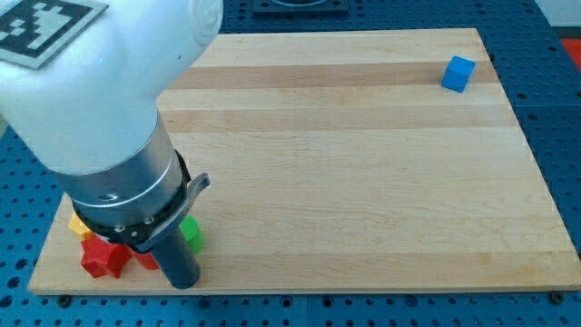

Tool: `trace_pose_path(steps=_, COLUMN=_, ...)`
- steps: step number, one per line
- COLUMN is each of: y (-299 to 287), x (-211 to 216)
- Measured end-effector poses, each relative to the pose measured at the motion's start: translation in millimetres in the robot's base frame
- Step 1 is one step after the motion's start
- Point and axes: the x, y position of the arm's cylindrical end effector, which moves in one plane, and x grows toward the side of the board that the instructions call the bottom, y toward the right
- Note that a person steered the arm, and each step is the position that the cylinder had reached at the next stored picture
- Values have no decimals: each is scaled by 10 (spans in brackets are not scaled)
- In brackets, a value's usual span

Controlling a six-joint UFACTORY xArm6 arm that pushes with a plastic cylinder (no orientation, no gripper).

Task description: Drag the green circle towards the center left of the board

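A green block lies at the board's bottom left, partly hidden behind my arm, but I can make out its cylinder shape. My rod comes down just in front of it, and my tip rests on the board just below and slightly left of the green block. A red star-like block lies left of the tip, with another red piece beside the rod. A yellow block peeks out under the arm above the red one.
A blue cube sits near the board's top right corner. The wooden board lies on a blue perforated table. My large white and grey arm body covers the view's upper left.
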Motion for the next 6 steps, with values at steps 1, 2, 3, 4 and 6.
trace_pose_path(steps=1, y=0, x=-65)
trace_pose_path(steps=2, y=-1, x=-633)
trace_pose_path(steps=3, y=-33, x=-1307)
trace_pose_path(steps=4, y=-123, x=-1893)
trace_pose_path(steps=6, y=-155, x=-2633)
